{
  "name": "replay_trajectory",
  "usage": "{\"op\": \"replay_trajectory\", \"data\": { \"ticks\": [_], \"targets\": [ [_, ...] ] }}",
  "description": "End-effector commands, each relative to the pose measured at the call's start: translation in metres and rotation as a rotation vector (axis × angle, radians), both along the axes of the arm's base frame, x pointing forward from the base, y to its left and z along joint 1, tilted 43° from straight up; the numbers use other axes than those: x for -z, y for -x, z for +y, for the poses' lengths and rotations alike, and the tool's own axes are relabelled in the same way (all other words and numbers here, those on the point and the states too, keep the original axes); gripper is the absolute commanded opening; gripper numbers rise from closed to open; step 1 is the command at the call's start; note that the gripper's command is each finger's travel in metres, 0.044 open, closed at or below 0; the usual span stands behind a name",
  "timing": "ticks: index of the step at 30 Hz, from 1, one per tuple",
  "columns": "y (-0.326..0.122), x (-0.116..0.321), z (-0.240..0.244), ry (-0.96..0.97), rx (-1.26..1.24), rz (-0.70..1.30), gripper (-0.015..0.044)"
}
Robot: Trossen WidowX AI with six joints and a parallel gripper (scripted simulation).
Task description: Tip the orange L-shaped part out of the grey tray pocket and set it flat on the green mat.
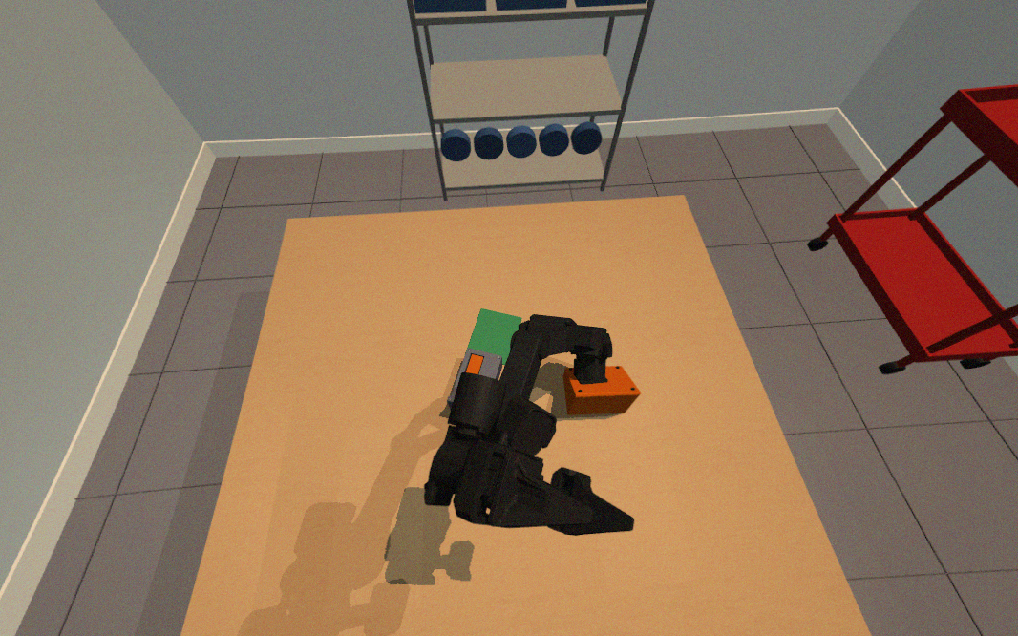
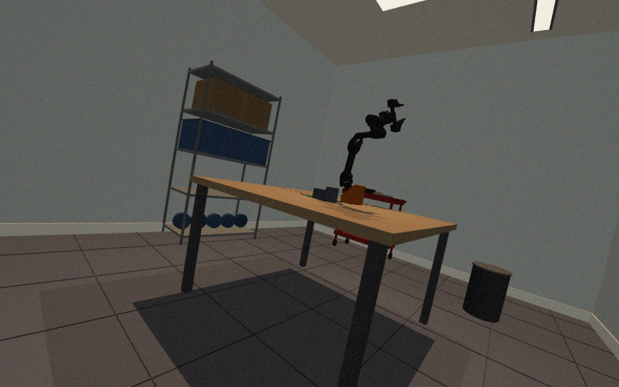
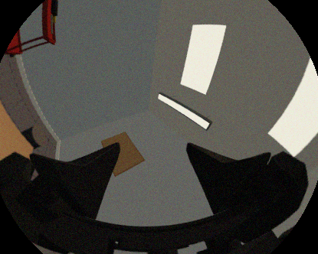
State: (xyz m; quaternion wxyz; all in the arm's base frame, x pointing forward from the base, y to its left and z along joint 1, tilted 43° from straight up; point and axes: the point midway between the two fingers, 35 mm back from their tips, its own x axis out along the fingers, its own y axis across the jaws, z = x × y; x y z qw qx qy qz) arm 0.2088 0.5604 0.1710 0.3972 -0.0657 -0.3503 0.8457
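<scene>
I find the black arm raised high above the wooden table. Its gripper is released: the two fingers stand wide apart, and the wrist view shows nothing between them. From this viewpoint, that camera faces the walls and ceiling, with a red cart at its edge.

I locate the orange part in the grey tray; only a portion shows from above, the arm covering the rest. I cannot tell whether it sits fully flush. The tray adjoins the green mat, which bears no part on its visible area. The part is well apart from the fingers.

An orange block stands on the table near the tray; from above, the arm's lower end overlaps its top face.
</scene>
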Motion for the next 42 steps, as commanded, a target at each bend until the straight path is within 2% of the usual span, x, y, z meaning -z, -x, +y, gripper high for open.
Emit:
{"op": "replay_trajectory", "data": {
  "ticks": [1,4,8,9,15,21,27,33,38,42],
  "targets": [
    [-0.003,0.0,0.001,0.014,0.011,0.02,0.0374],
    [-0.031,-0.002,0.006,0.133,0.109,0.192,0.0295],
    [-0.108,0.017,0.006,0.429,0.399,0.63,0.019],
    [-0.121,0.024,0.003,0.481,0.459,0.709,0.018],
    [-0.173,0.063,-0.027,0.693,0.743,1.037,0.018],
    [-0.206,0.107,-0.077,0.873,1.044,1.314,0.018],
    [-0.217,0.151,-0.149,1.04,1.395,1.566,0.018],
    [-0.207,0.179,-0.235,1.173,1.786,1.72,0.018],
    [-0.183,0.187,-0.315,1.276,2.152,1.77,0.018],
    [-0.156,0.18,-0.379,1.348,2.47,1.732,0.018]
  ]
}}
